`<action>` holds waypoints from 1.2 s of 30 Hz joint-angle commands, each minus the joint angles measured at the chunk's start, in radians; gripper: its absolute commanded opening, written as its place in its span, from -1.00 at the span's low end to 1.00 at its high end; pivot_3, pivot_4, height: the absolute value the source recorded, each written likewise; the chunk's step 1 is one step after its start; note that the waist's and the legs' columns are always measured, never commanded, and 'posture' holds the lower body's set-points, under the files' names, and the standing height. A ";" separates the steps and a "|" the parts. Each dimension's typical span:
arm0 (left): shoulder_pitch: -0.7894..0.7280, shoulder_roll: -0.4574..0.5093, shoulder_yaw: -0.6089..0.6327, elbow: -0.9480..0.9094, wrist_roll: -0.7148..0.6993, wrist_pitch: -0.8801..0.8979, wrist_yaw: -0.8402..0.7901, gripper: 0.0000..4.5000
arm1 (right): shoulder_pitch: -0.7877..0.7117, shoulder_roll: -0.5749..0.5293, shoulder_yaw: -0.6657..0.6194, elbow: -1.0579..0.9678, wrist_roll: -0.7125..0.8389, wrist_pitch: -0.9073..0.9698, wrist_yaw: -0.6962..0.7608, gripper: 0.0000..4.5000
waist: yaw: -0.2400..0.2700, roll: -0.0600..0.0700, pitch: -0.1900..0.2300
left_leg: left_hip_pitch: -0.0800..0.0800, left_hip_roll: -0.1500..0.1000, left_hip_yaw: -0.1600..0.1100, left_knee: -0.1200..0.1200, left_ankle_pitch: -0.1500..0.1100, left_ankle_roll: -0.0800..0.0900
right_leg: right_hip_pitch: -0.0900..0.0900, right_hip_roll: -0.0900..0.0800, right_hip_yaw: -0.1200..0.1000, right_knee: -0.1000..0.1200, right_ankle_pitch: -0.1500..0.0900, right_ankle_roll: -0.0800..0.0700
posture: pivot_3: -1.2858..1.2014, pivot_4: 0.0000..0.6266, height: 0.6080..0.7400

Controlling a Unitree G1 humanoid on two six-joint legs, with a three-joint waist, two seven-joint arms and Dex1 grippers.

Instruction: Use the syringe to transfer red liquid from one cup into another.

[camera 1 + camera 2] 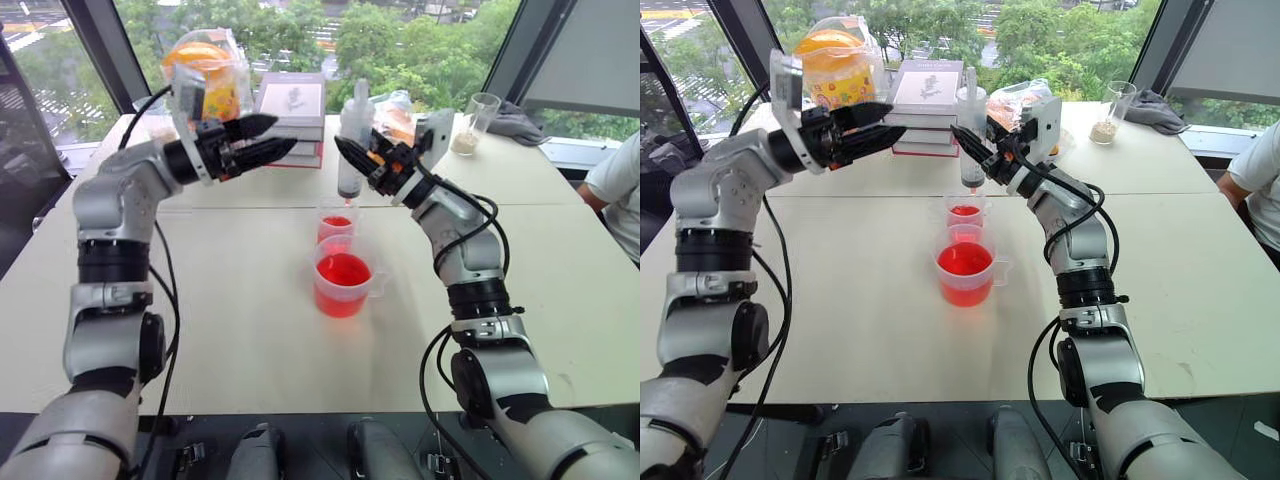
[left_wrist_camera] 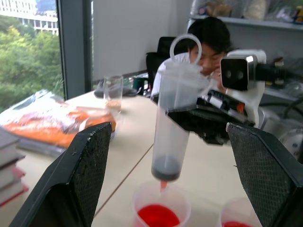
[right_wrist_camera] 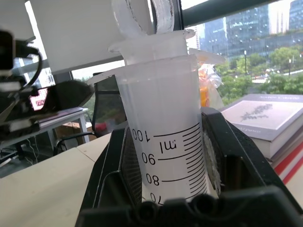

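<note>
- The syringe point(image 1: 352, 140): clear barrel upright, plunger pushed down, tip just above the small cup point(image 1: 337, 221).
- Red liquid point(image 1: 343, 271) fills both cups, larger cup point(image 1: 343, 280) nearer.

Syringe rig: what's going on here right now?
The right hand is shut on the syringe, holding it upright with its tip just above the small cup of red liquid. The plunger looks pushed down and the barrel looks empty. The left hand is open, off to the side, holding nothing. A larger cup with more red liquid stands just in front of the small one on the table.
</note>
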State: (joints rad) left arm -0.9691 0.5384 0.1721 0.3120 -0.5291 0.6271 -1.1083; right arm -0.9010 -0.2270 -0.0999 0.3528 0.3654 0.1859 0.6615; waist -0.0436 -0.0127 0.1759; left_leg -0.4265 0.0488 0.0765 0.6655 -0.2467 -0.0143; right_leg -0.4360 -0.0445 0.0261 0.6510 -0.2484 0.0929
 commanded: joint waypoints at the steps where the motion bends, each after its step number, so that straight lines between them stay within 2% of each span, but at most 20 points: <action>1: 0.054 0.021 0.022 -0.140 -0.052 0.054 0.032 0.76 | -0.090 -0.057 -0.061 -0.082 0.053 0.145 -0.072 -0.38 | 0.004 0.000 0.000 | 0.000 0.000 0.000 0.000 0.000 0.000 | 0.000 0.000 0.000 0.000 0.000 0.000 | 0.03 -0.52 1.00; 8: 0.236 0.022 0.009 -0.348 -0.106 0.132 0.106 0.76 | -0.269 -0.298 -0.129 -0.076 0.075 0.724 -0.268 -0.38 | 0.009 0.000 0.000 | -0.001 0.000 0.000 -0.001 0.000 0.000 | -0.001 -0.002 0.000 -0.001 0.000 0.000 | 0.03 -0.52 1.00; 12: 0.298 0.017 -0.011 -0.420 -0.121 0.145 0.128 0.76 | -0.272 -0.481 0.006 -0.019 0.007 0.957 -0.195 -0.38 | 0.007 0.000 0.000 | -0.001 0.000 0.001 -0.002 0.000 0.000 | -0.001 -0.001 0.000 -0.002 0.000 -0.001 | 0.03 -0.52 1.00; 18: 0.327 0.001 -0.013 -0.440 -0.134 0.137 0.154 0.76 | -0.192 -0.624 0.172 0.167 -0.068 1.044 -0.058 -0.38 | 0.006 0.000 0.000 | 0.000 -0.001 0.002 -0.002 0.000 0.000 | -0.001 -0.001 0.002 -0.003 0.000 -0.001 | 0.03 -0.52 1.00; 24: 0.317 -0.004 -0.031 -0.440 -0.136 0.129 0.165 0.76 | -0.194 -0.597 0.208 0.444 -0.144 0.940 -0.012 -0.38 | -0.001 0.000 0.000 | 0.000 -0.001 0.002 -0.002 0.000 0.000 | -0.002 0.000 0.002 -0.003 0.000 0.000 | 0.03 -0.52 1.00; 28: 0.321 0.003 -0.032 -0.453 -0.147 0.138 0.168 0.76 | -0.211 -0.571 0.197 0.558 -0.181 0.873 0.005 -0.38 | -0.001 0.000 0.000 | 0.000 -0.001 0.002 -0.002 0.000 0.000 | -0.002 0.001 0.003 -0.003 0.000 0.000 | 0.03 -0.52 1.00; 34: 0.345 0.030 -0.023 -0.494 -0.190 0.173 0.163 0.78 | -0.234 -0.562 0.166 0.594 -0.189 0.837 0.056 0.98 | 0.000 0.000 0.000 | -0.001 -0.001 0.002 -0.002 0.000 0.000 | -0.001 0.000 0.002 -0.003 0.000 0.000 | 0.03 -0.52 1.00; 36: 0.348 0.037 -0.020 -0.498 -0.197 0.177 0.167 0.78 | -0.239 -0.572 0.161 0.559 -0.189 0.842 0.074 0.98 | 0.000 0.000 0.000 | -0.001 -0.001 0.002 -0.002 0.000 0.000 | -0.002 0.000 0.002 -0.003 0.000 0.000 | 0.03 -0.52 1.00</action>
State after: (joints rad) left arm -0.6205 0.5607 0.1321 -0.1514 -0.7023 0.8023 -0.9423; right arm -1.1002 -0.7722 0.0889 0.9613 0.1789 1.0352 0.7176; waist -0.0435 -0.0126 0.1760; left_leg -0.4270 0.0478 0.0786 0.6637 -0.2469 -0.0139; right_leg -0.4376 -0.0440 0.0286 0.6483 -0.2485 0.0926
